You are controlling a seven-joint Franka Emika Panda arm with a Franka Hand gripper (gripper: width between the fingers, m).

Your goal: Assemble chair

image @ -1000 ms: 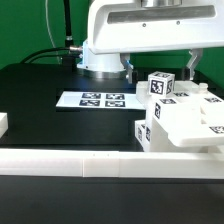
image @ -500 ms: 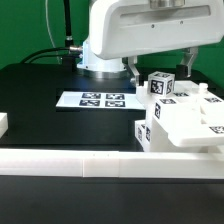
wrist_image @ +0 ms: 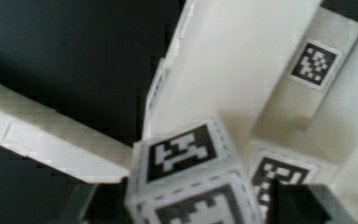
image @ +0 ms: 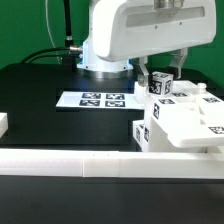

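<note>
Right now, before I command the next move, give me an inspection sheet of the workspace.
Surface: black table, marker board lying flat on it.
Job's things: white chair parts stacked at the exterior view's right; a tagged post stands up from the stack.
Clutter: nothing seen.
Gripper: gripper around the post's top; contact unclear.
Cables: black cables behind the arm's base.
Surroundings: green backdrop, white border wall in front.

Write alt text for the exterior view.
A white robot arm's claw closes around a tagged white post on a partly built white chair at the exterior view's right. The marker board lies on the black table.
</note>
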